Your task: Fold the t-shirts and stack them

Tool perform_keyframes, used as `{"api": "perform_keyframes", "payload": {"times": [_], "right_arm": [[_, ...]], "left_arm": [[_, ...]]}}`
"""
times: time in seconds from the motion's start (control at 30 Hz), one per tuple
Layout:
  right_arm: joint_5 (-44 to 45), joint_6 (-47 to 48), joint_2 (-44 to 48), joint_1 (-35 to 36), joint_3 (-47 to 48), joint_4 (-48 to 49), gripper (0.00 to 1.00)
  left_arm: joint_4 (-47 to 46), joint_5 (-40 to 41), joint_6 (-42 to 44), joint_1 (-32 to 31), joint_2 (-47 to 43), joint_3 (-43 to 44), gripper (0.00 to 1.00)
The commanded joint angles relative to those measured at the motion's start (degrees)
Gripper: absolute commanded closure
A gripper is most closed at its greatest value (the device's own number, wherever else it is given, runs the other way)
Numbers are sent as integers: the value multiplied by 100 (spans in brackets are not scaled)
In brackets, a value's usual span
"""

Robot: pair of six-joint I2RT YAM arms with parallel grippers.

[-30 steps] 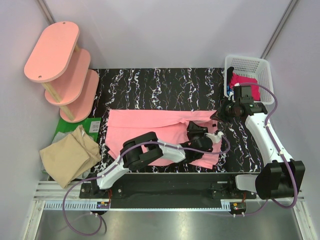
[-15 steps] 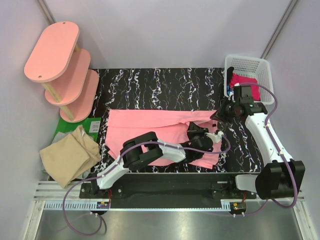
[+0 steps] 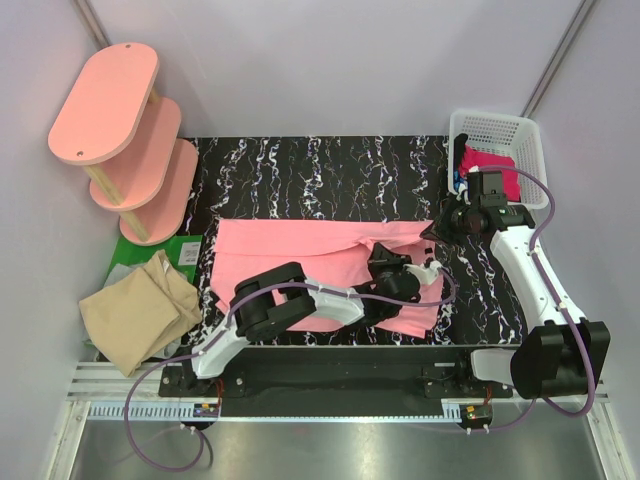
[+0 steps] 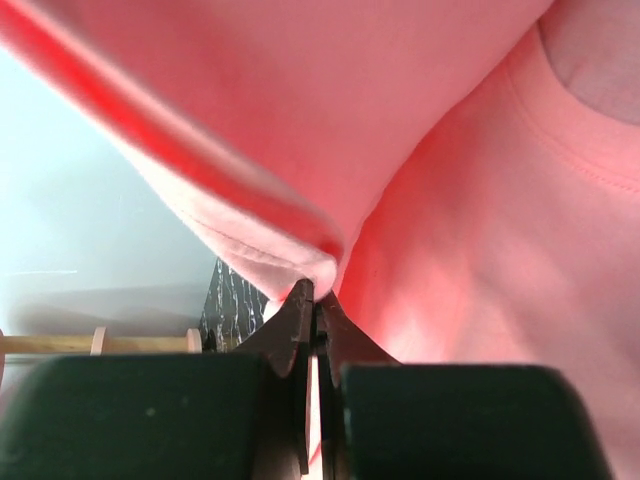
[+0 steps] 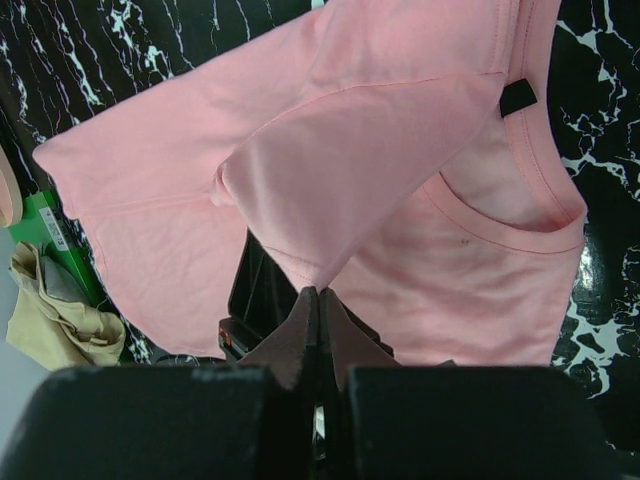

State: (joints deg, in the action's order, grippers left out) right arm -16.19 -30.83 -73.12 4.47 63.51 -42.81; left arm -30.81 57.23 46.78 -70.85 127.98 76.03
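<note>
On the marbled table [image 3: 300, 170], the salmon-pink t-shirt [image 3: 285, 250] lies spread, its right end raised. Left gripper [image 4: 314, 303] and right gripper [image 5: 318, 298] each clamp a cloth edge. Fold step in hand, I judge; next, let go of both edges. Only the overhead view shows the magenta t-shirt [image 3: 492, 165] in the basket [image 3: 530, 150].

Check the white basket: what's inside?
A magenta-red shirt, bunched, lies in the near half of the basket; the far half shows bare lattice. The right arm covers the near edge, so anything there or under the shirt is hidden.
</note>
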Motion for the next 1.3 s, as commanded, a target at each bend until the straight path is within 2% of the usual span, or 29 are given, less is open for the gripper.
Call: {"api": "perform_keyframes", "payload": {"times": [0.0, 0.17, 0.5, 0.7, 1.1, 1.13, 1.17, 1.2, 1.27], "right_arm": [[-104, 51, 158, 28, 162, 53, 100], [-78, 51, 97, 28, 162, 44, 100], [10, 33, 79, 36, -136, 44, 100], [36, 7, 123, 28, -338, 36, 100], [-245, -46, 281, 89, -1076, 44, 100], [-262, -46, 281, 80, -1138, 44, 98], [-323, -29, 272, 98, -1234, 27, 90], [-333, -37, 263, 98, -1270, 27, 73], [-324, -28, 237, 107, -1314, 18, 65]], "left_arm": [[-14, -19, -284, 1, -546, -245, 100], [320, -142, -564, -52, -932, -580, 100], [2314, -906, -1874, -78, -1837, -923, 100], [2781, -1179, -2077, -69, -1856, -783, 100], [3036, -1935, -2068, 167, -1794, -897, 100], [3202, -2100, -2103, 255, -1786, -836, 100], [3212, -2137, -2121, 291, -1794, -818, 100], [3247, -2172, -2130, 334, -1812, -809, 100], [3501, -2462, -2200, 449, -1864, -730, 100]]}}
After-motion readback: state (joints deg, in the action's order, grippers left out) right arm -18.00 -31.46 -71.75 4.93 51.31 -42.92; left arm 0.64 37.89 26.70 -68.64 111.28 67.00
